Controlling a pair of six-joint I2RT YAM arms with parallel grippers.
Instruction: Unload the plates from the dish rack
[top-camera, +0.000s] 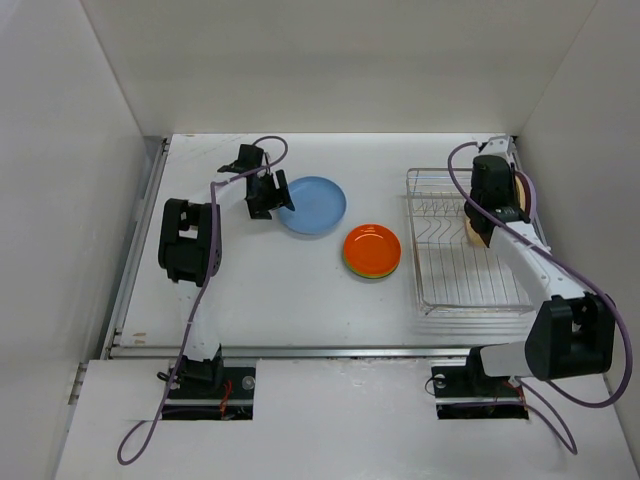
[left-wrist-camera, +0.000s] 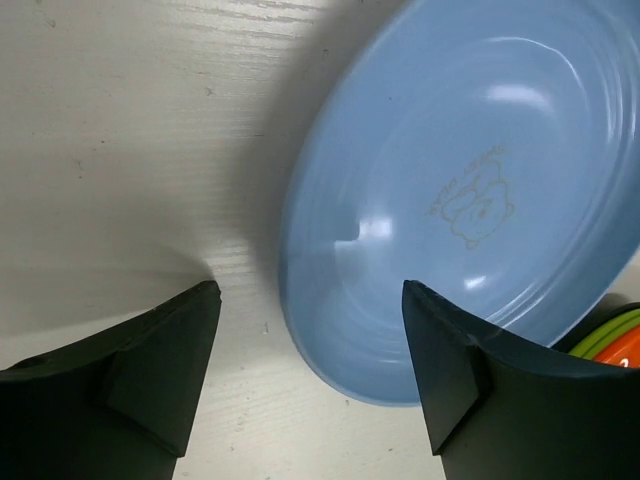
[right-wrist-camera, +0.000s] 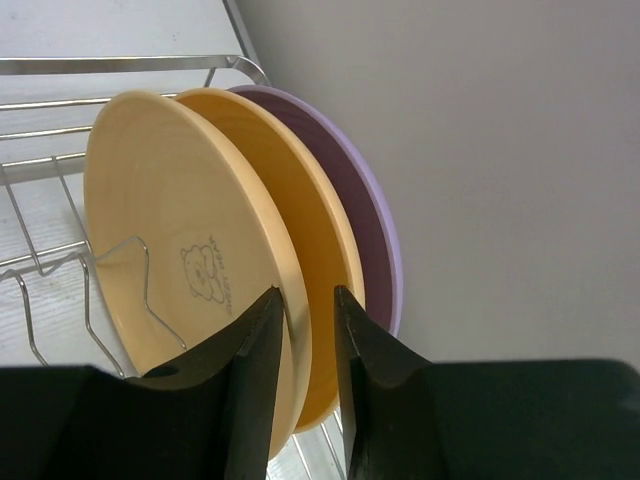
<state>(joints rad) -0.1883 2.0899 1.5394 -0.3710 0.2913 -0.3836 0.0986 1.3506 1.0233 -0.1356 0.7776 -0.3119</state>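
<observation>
Surface (top-camera: 260, 290): walled left, right and far. Broad bare stretch near the arm bases.

Dish rack (top-camera: 468, 311): close against the right wall, its near half bare wire.

Count in rack: 3 plates, upright, packed in the far right corner: tan plate (right-wrist-camera: 170, 220), deeper amber plate (right-wrist-camera: 310, 200), lavender plate (right-wrist-camera: 375, 215) next to the wall.

Count on surface: 1 light blue plate (top-camera: 318, 205) lying flat; a stack just right of it, apart, with an orange plate (top-camera: 372, 246) on top and lime green rims (left-wrist-camera: 600, 338) under it. Stack number unclear.

Left gripper (top-camera: 275, 197): wide, holding nothing, at the blue plate's left rim.

Right gripper (right-wrist-camera: 310, 390): narrow, the tan plate's rim in the gap; cannot tell if it grips.
</observation>
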